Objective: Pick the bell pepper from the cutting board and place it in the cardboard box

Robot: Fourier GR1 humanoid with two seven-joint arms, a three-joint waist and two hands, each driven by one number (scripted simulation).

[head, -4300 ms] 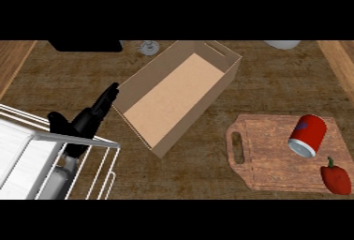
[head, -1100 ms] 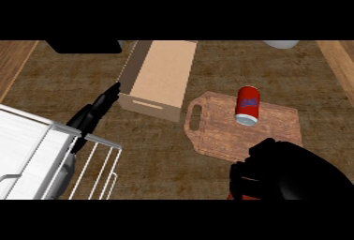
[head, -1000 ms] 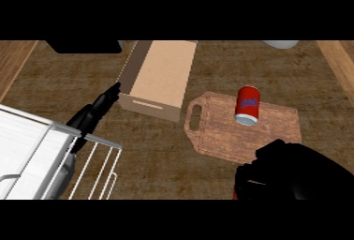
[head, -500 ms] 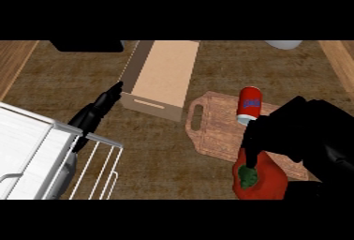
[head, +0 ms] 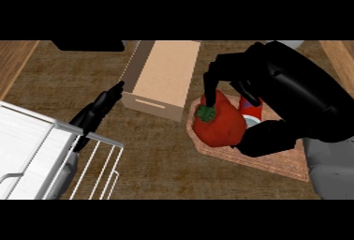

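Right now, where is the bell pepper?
In the head view, right of centre, the bell pepper is held by the right hand, over the left end of the cutting board, right of the cardboard box.

- You have a red cylindrical can (head: 251, 110) right of centre, only partly showing.
- At your lower left sits a white wire dish rack (head: 29, 146).
- A dark brown wooden table (head: 152, 157) carries everything.
- Top left, you'll see a black flat object (head: 90, 45), cut off by the edge.
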